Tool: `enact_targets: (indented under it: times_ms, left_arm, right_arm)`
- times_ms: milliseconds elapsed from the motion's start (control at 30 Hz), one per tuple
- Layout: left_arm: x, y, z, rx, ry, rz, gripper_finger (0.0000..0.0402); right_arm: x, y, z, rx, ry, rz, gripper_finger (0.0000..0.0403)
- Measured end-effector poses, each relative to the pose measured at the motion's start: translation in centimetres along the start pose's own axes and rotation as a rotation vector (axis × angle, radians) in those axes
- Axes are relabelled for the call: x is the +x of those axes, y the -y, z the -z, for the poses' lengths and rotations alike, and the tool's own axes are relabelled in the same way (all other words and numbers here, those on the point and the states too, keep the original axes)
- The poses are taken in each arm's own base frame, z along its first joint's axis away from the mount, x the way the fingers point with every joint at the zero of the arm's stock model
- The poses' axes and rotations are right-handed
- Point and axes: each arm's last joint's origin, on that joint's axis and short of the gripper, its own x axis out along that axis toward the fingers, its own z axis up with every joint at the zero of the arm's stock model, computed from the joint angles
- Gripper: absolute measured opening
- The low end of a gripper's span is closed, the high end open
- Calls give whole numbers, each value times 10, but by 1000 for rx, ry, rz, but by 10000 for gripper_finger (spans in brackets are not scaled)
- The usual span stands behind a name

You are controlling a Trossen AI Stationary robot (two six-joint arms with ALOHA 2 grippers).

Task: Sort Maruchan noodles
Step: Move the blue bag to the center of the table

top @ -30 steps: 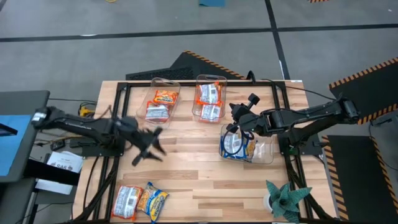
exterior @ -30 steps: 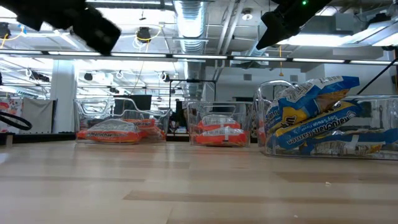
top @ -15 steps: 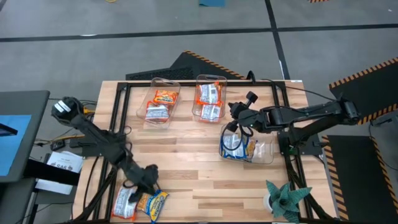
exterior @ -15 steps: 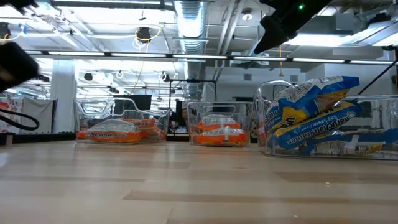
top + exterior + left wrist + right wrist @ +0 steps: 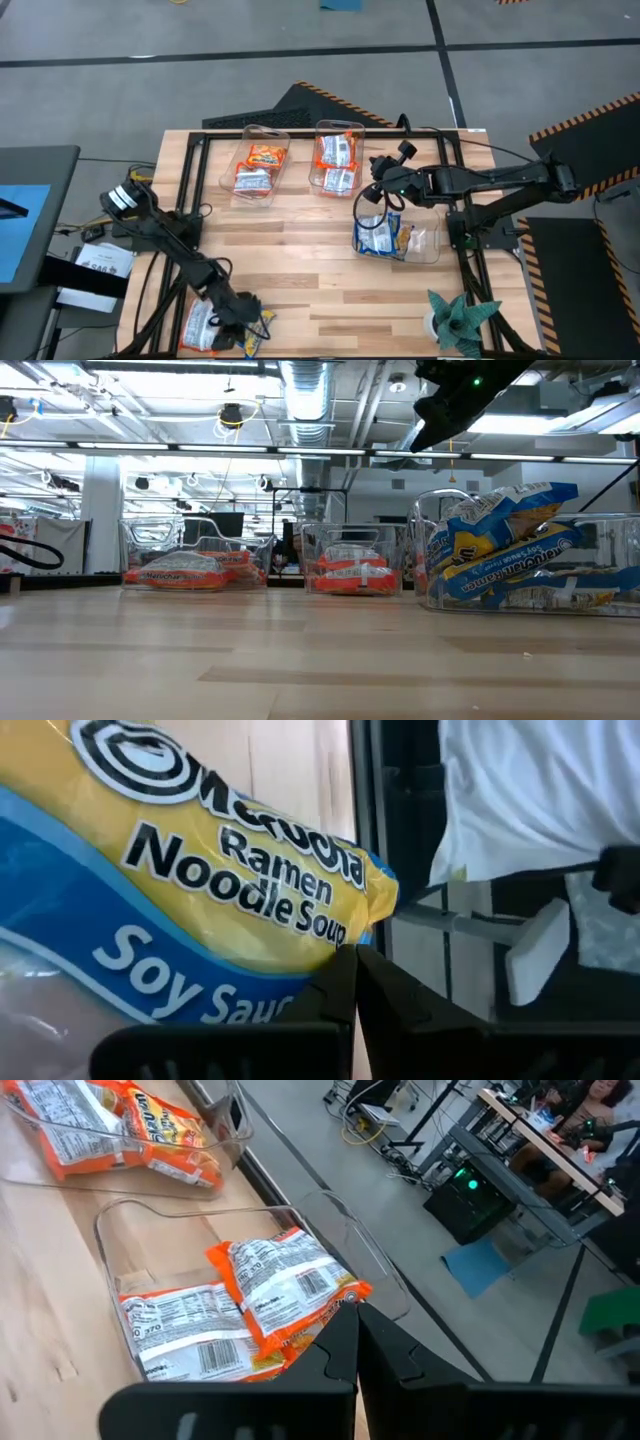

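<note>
The left claw (image 5: 238, 312), fingers together in its wrist view, sat over the blue-yellow soy sauce packet (image 5: 190, 890) at the desk's near left corner; light, crinkly, slippery, best pinched at a sealed edge.

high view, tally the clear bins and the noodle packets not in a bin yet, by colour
clear bins: 3
loose silver-white packet: 1
loose blue-yellow packet: 1
total: 5
</note>
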Motion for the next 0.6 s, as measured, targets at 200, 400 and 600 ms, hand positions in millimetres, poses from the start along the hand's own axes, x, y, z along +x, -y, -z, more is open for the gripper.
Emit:
enact_targets:
  times_ms: [200, 400, 600]
  left_arm:
    - [-19, -25, -14, 150, 3, -205, 0]
    - [-56, -59, -37, 312, 15, -484, 0]
    - [-89, -89, -58, 363, 65, -707, 0]
  right_arm:
    - [0, 0, -1, 8, 8, -2, 22]
    - [0, -1, -1, 11, 7, -28, 22]
    - [0, -3, -1, 11, 8, -95, 22]
